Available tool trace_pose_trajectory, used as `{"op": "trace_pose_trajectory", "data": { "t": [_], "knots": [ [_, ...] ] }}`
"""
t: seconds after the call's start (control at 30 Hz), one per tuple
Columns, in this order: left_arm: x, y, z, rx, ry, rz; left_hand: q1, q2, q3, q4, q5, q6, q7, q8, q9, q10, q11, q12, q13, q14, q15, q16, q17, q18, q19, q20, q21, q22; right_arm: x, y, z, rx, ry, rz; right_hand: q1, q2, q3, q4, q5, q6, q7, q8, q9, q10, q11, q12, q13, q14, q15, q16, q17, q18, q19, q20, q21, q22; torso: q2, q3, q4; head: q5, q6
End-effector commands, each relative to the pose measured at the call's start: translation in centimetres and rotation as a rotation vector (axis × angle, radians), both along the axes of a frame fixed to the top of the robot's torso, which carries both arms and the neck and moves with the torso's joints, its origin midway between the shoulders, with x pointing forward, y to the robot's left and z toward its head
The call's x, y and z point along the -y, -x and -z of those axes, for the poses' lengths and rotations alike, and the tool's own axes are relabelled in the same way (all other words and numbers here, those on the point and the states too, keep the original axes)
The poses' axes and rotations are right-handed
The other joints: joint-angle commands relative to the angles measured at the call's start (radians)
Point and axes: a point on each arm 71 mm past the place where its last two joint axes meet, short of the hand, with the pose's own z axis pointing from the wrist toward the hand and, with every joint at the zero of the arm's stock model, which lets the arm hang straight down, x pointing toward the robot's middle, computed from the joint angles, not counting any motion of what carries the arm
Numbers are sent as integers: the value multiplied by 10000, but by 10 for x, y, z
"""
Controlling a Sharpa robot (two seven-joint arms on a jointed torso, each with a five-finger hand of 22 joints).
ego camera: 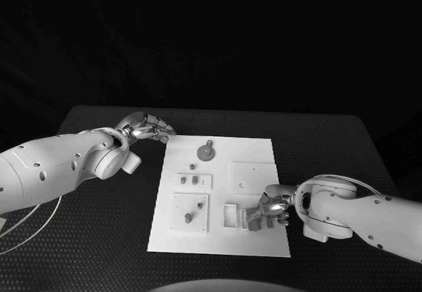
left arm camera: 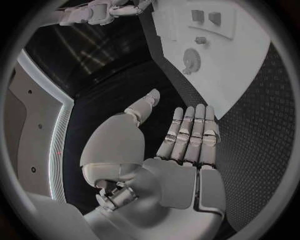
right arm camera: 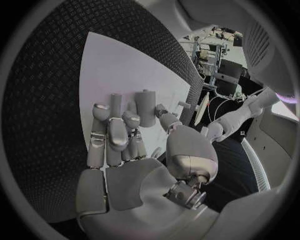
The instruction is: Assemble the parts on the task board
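Board (ego camera: 248, 243): flat white rectangular plate, mid-table, on black table (ego camera: 344, 140) with a fine diamond-grid texture.

Gear (ego camera: 206, 152): round toothed grey disc on the board's far part; the left wrist view shows its teeth (left arm camera: 191, 61).

Left hand (ego camera: 147, 127): silver, beside the board's far left corner, over the table. Left wrist view: fingers (left arm camera: 190, 132) straight, side by side, thumb apart, nothing held.

Right hand (ego camera: 269, 211): at the board's near right. Right wrist view: fingers (right arm camera: 119, 132) grip a cylindrical grey part (right arm camera: 146, 107) over the board.
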Motion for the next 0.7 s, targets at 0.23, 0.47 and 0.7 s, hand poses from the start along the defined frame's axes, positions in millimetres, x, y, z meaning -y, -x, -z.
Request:
{"op": "trace_pose_trajectory", "data": {
  "t": [0.23,0.47,0.7],
  "knots": [
    [3,1,0,-35,123,149,-110,-20,-13,62,43,-86,161,53,-17,-21,0,63,-15,-86,-11,-59,21,166,-42,3,60,-19,0,6,-10,-66,-627,169,57,197,472,-515,33,178,19,66,52,103,2,74,-41,161,-14,47,80,257,90,47,48,168,-4,-1,-5,5,19],
    [3,1,0,-55,125,166,-109,-23,-15,62,44,-88,161,53,-17,-22,1,62,-17,-86,-11,-61,25,167,-44,3,60,-21,1,0,-19,-22,-916,403,44,162,497,-525,33,214,5,65,59,128,-12,83,-52,207,-27,66,141,257,114,34,57,167,-3,-7,-3,2,46],
    [3,1,0,-66,118,160,-107,-24,-16,63,44,-89,162,53,-18,-22,1,62,-20,-87,-11,-64,29,168,-45,3,61,-23,-7,-2,-25,-74,-1165,363,-8,136,507,-505,32,243,-4,60,64,147,-22,87,-66,228,-37,73,156,257,136,26,63,165,4,-5,7,20,29]
  ]
}}
